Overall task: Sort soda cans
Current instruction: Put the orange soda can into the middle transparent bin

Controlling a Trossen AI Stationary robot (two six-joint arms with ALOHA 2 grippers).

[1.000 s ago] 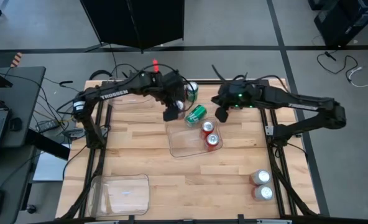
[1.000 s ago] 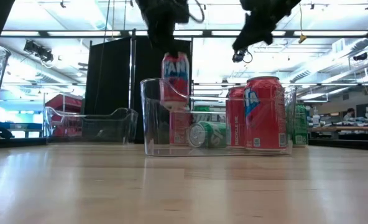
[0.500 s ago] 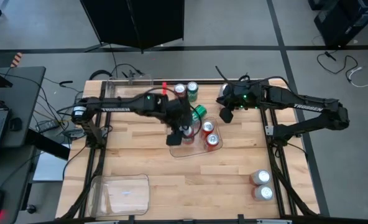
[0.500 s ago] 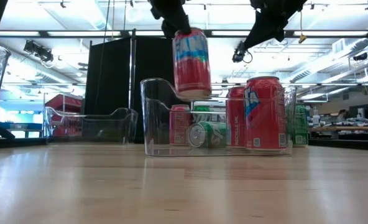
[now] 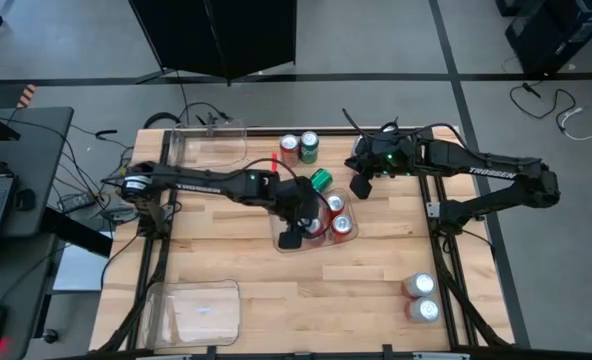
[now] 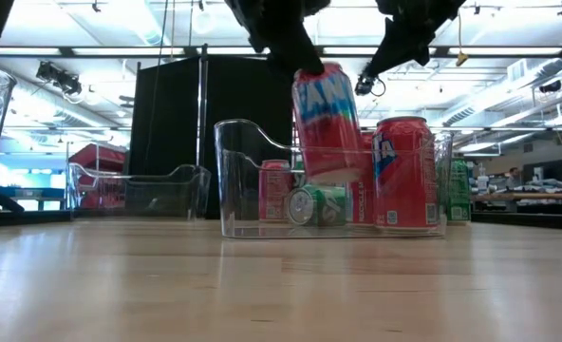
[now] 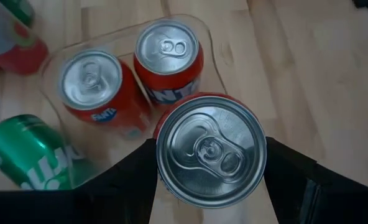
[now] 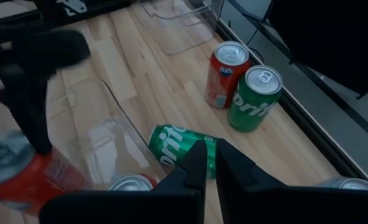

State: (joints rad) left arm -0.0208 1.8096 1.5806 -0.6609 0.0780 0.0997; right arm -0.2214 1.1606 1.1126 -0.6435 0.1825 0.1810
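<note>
Left wrist view: red can [image 7: 210, 149], upright, long axis vertical, pinched between the left gripper's [image 7: 210, 163] jaws, hanging over the clear tray [image 5: 288, 222] beside two standing red cans [image 7: 128, 74]. Judged next move: straight down into the tray. Right gripper [image 5: 359, 186], jaws pressed together, waits beyond the tray above a toppled green can [image 5: 319, 180].
</note>
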